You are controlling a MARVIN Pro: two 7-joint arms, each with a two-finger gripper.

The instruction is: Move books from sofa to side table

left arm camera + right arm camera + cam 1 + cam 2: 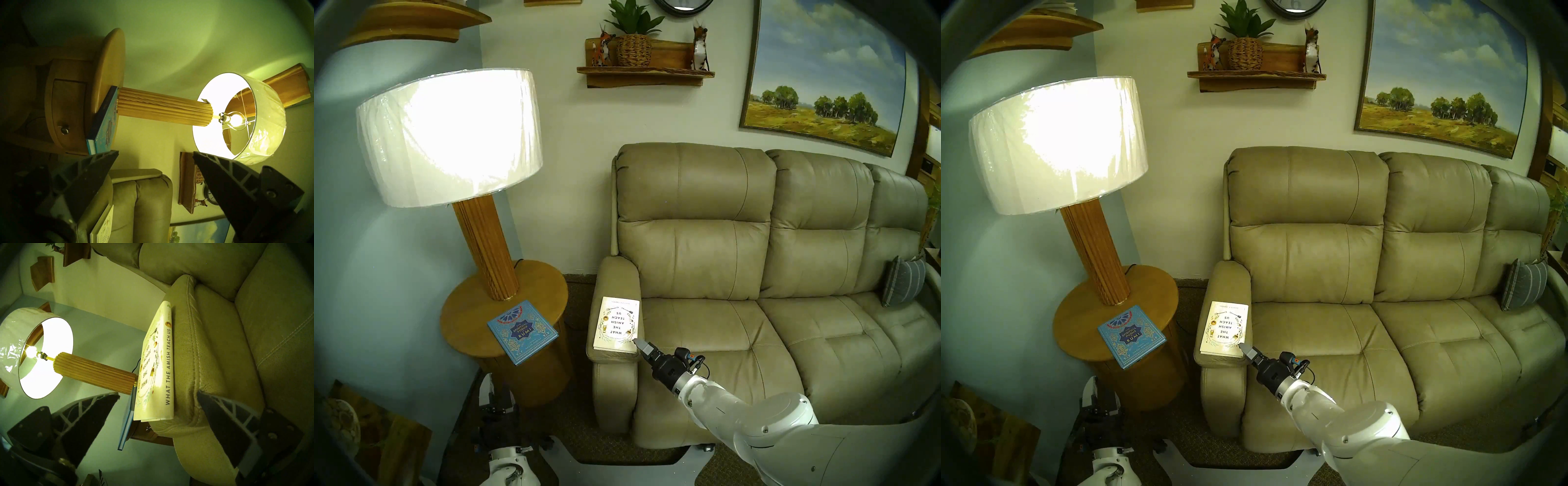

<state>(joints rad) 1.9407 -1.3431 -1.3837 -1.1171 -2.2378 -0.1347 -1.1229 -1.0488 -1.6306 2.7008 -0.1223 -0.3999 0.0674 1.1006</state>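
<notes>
Cream book [617,323] on the sofa armrest [612,278]: cover reads "WHAT THE AMISH TEACH US", upside down in both head views; small author line at its far edge too small to read; spine [168,368] in the right wrist view reads "WHAT THE AMISH TEACH US" again, with a small word further up the spine that stays illegible. Blue book [522,331] on the side table [473,305]: cover shows "RUMI" in large letters, "SPIRITUAL POEMS" above it just legible; lower cover line unreadable; lettering blurred in the left wrist view. Wall clock [1295,6]: one numeral partly visible, likely "6".
</notes>
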